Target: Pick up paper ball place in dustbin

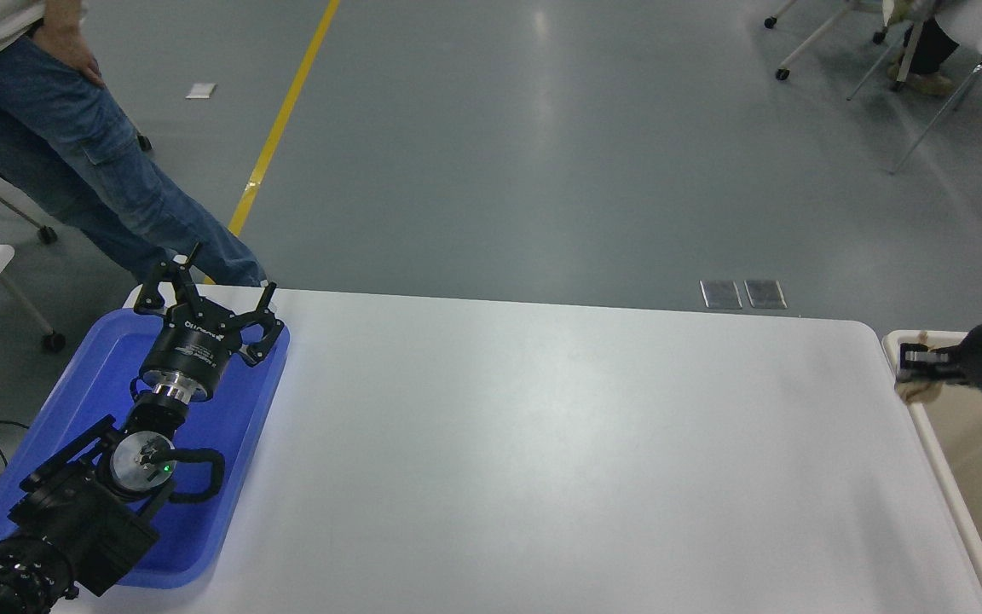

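Note:
My right gripper (913,362) comes in from the right edge and is shut on the tan paper ball (915,389). It holds the ball in the air over the far-left rim of the cream dustbin (943,460), which stands off the table's right end. Only part of the ball shows below the fingers. My left gripper (201,294) is parked open over the blue tray at the lower left.
A shallow blue tray (73,401) lies on the white table (542,452) at the left, under my left arm. A person in jeans (90,162) stands beyond the table's far left corner. Chairs stand on the floor at the top right.

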Controlling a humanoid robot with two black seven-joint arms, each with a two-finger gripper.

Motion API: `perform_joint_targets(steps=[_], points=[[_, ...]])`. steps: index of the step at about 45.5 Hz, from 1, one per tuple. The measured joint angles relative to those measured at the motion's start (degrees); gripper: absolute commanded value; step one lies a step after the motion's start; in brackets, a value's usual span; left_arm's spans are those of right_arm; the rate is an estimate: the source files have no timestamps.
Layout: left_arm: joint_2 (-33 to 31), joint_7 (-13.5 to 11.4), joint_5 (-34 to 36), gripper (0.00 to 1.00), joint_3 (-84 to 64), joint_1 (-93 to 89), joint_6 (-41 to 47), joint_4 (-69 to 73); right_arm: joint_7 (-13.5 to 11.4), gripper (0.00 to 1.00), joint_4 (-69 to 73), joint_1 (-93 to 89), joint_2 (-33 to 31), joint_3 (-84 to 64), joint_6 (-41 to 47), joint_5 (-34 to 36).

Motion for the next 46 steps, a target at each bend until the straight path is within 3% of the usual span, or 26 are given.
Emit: perform_joint_targets(steps=[23,46], points=[[0.0,0.0,0.0,1.0,0.0,0.0,0.0,0.0,0.2,0.02,0.9,20.3,-5.6,-2.9,16.3,-5.9],[0.0,0.0,0.0,1.0,0.0,0.0,0.0,0.0,0.2,0.02,-0.2,27.0,-4.1,-5.8,20.0,-6.8]])
